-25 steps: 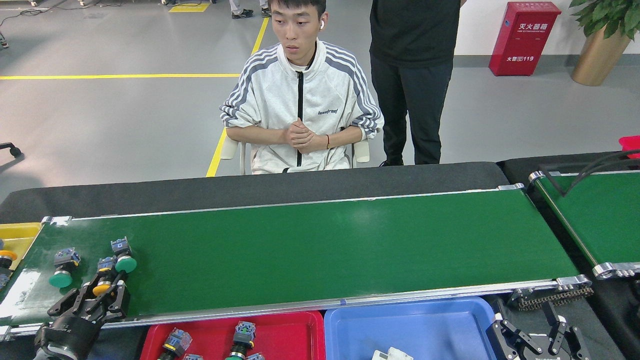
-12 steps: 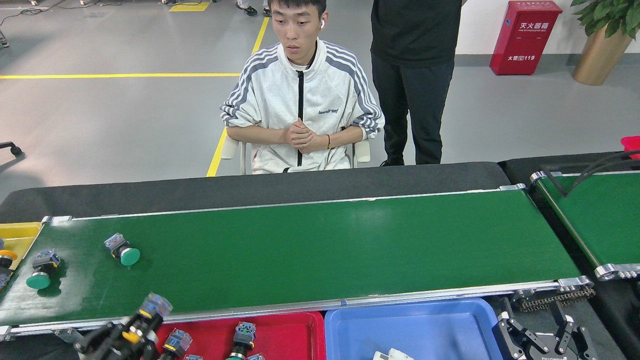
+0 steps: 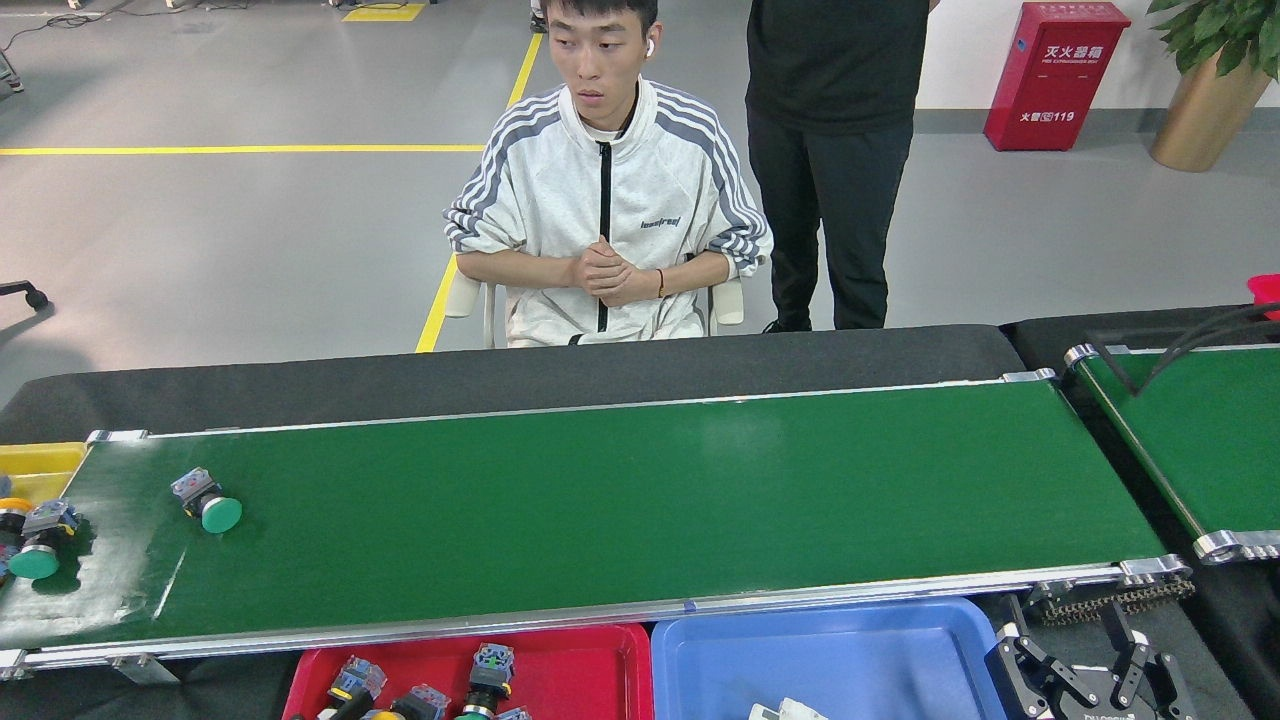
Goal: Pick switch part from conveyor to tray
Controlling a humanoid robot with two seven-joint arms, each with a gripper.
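Head view: long dark-green conveyor (image 3: 640,500) with silver rails, grey floor with yellow lines behind; a seated person (image 3: 605,200) and a standing person (image 3: 830,150) past its far edge. Since half a second ago both green-capped switch parts slid toward the belt's left end: one (image 3: 208,500) near the far-left corner, another (image 3: 40,540) at the left edge. The left gripper has dropped out of view; a yellow-capped switch part (image 3: 405,706), probably the carried one, lies in the red tray (image 3: 590,665) at the near edge. Blue tray (image 3: 850,655) beside it. Right gripper (image 3: 1085,680), fingers apart, bottom right corner.
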